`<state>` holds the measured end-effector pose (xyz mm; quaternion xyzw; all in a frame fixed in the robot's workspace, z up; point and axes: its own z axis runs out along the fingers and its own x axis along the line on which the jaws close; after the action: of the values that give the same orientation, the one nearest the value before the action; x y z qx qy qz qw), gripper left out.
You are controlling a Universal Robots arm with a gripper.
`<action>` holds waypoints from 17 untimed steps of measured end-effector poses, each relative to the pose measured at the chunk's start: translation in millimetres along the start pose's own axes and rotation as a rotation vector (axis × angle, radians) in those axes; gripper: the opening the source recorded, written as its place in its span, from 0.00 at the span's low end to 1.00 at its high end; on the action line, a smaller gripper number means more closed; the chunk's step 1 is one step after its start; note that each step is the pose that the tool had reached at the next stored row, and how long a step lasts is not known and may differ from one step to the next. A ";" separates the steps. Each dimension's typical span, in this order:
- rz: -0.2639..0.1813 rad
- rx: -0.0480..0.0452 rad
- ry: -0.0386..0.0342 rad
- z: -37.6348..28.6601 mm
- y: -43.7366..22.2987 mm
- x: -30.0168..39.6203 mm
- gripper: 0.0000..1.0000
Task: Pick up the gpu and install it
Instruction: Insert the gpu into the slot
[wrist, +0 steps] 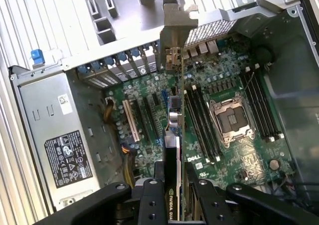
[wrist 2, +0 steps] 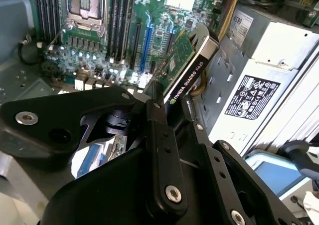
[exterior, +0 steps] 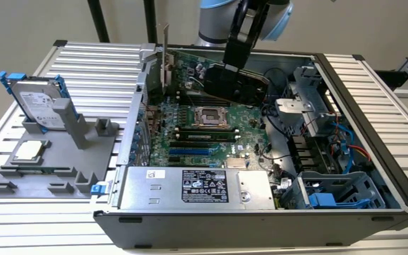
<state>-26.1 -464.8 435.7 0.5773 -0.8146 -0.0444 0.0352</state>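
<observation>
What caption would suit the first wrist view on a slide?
Robot hand holding the gpu edge-on over the motherboard inside an open computer case.

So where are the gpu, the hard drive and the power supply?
gpu [exterior: 243, 87]: exterior view, on its black cooler.
hard drive [exterior: 37, 103]: exterior view, on its silver labelled face.
power supply [exterior: 158, 194]: exterior view, on its metal top.

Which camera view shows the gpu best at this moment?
The exterior view: there the gpu shows its broad face, tilted above the motherboard. Both wrist views see it edge-on, clamped in the hand.
</observation>
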 end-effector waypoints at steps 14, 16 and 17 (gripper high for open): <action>-0.060 0.0004 0.0069 0.0 0.0 0.0 0.00; -0.067 0.0004 0.0077 0.0 0.0 -0.1 0.00; -0.070 0.0005 0.0081 0.0 0.0 -0.1 0.00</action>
<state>-26.1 -464.7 435.7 0.6058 -0.7936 -0.0431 0.0368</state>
